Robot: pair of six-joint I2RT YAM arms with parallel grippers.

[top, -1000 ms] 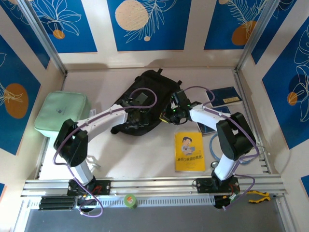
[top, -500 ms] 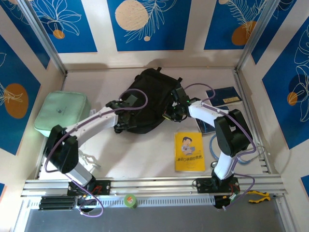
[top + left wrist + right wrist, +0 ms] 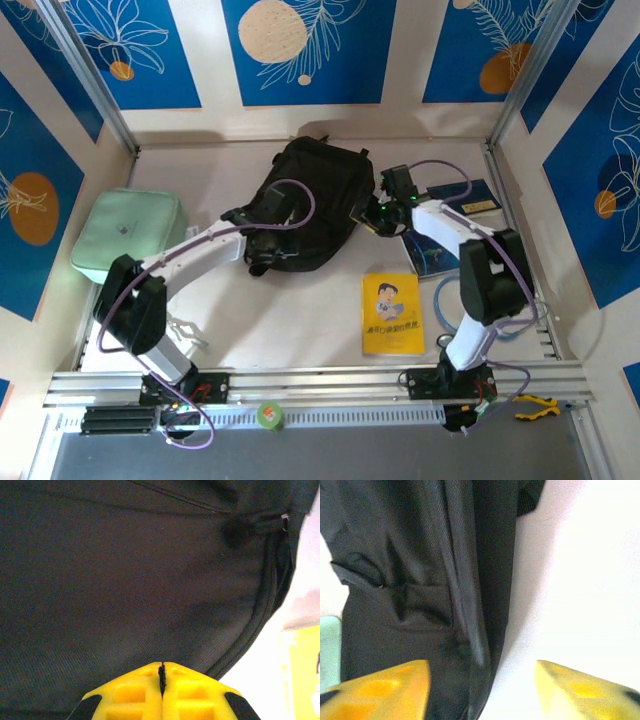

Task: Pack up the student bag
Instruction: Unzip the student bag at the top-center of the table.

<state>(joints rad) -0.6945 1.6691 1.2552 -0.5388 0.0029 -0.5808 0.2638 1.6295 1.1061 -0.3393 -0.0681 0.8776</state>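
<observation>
Black fabric takes up most of what I see: the student bag (image 3: 312, 205) lies flat on the bench (image 3: 290, 320), toward the far middle, between my two arms. My left hand (image 3: 262, 240) is at the bag's near-left edge. In the left wrist view its yellow fingers (image 3: 135, 692) are pressed together, tips against the dark cloth (I cannot tell whether any fabric is caught in the seam between them). A zipper line (image 3: 260, 625) curves down the bag's side just past them.

My right hand (image 3: 374, 216) is at the bag's right edge. In the right wrist view its fingers are spread and hold nothing; the bag's edge lies between them, nearer the left one, with bare bench by the other.

A mint-green bag (image 3: 125, 235) rests well apart on the left. A yellow booklet (image 3: 392, 313) lies on the near side of the right hand, and blue books (image 3: 465, 200) lie to its right.
</observation>
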